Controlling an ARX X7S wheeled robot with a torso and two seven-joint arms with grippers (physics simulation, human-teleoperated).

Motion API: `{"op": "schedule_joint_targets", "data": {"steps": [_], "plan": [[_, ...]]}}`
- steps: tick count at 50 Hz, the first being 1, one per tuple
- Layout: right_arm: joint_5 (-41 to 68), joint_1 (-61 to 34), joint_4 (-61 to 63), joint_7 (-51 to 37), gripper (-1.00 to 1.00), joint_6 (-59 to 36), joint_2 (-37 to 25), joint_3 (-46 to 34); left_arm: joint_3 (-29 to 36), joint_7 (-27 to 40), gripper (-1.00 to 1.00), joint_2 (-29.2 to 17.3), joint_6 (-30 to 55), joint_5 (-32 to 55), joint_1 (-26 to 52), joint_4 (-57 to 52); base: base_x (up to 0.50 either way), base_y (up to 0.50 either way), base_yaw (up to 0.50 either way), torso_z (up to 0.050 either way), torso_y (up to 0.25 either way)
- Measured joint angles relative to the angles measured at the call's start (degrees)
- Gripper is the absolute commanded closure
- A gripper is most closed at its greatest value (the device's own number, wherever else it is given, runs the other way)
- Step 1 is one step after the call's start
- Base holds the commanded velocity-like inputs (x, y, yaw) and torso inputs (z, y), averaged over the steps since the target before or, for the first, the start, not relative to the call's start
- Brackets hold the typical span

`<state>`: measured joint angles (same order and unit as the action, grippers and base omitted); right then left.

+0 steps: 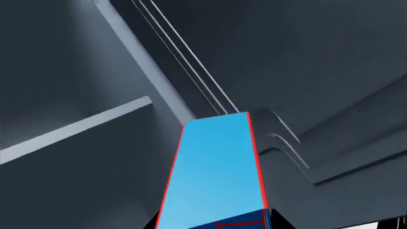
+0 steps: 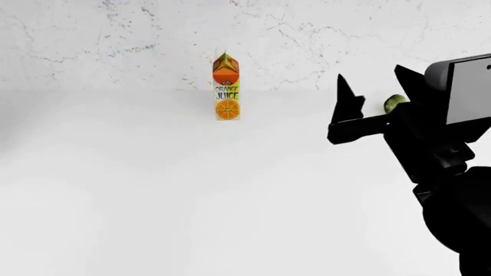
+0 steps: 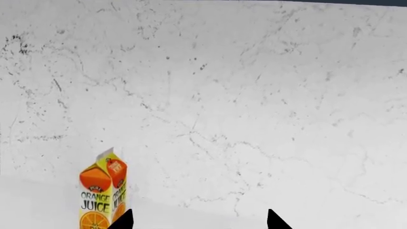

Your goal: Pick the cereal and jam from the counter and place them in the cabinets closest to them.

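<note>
In the left wrist view my left gripper (image 1: pixel 216 225) is shut on the cereal (image 1: pixel 216 167), a light blue box face with red edges. The box sticks out from the jaws toward dark grey cabinet panels (image 1: pixel 330 62). The left gripper does not show in the head view. My right gripper (image 2: pixel 373 86) hovers open over the white counter (image 2: pixel 153 190) with nothing between its black fingertips (image 3: pixel 124 220). The jam is out of view.
An orange juice carton (image 2: pixel 225 86) stands upright at the back of the counter by the marbled wall (image 3: pixel 254 95), left of my right gripper. A small green fruit (image 2: pixel 394 103) peeks out behind the right gripper. Pale cabinet edges (image 1: pixel 76 126) cross the left wrist view.
</note>
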<state>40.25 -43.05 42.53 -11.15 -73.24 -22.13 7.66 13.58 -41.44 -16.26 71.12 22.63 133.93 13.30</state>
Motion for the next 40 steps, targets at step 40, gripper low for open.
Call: {"op": "schedule_joint_targets", "data": {"steps": [40], "plan": [[-1.1, 1.4, -2.4, -0.7, -1.0, 3.9, 0.4, -3.5, 7.3, -31.0, 1.0, 5.9, -38.6, -53.5, -3.0, 19.8, 0.0, 0.0, 0.0, 0.0, 0.0]]}}
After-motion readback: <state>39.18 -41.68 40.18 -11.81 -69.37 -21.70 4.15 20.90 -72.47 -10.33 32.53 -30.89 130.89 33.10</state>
